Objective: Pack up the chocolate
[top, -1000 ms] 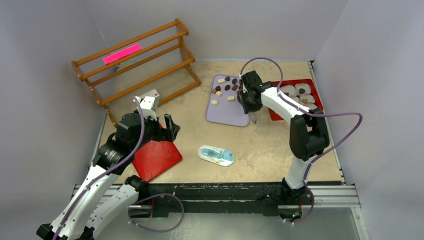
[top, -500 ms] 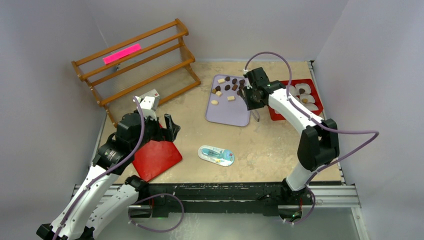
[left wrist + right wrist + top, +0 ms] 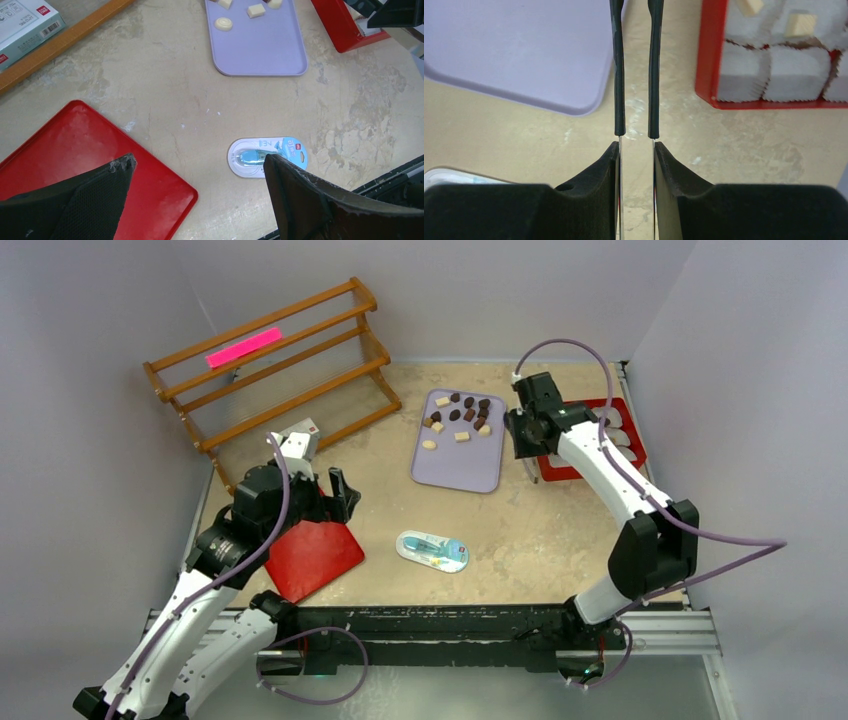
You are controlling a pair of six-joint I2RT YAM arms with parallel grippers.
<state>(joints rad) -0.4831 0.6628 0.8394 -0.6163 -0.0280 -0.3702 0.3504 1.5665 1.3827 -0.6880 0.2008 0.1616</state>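
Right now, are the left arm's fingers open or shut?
Open. In the left wrist view the left fingers stand wide apart with nothing between them, just the table and a flat red tray below.

left hand (image 3: 198, 160) spread wide | right hand (image 3: 635, 70) narrowly parted, arm outstretched
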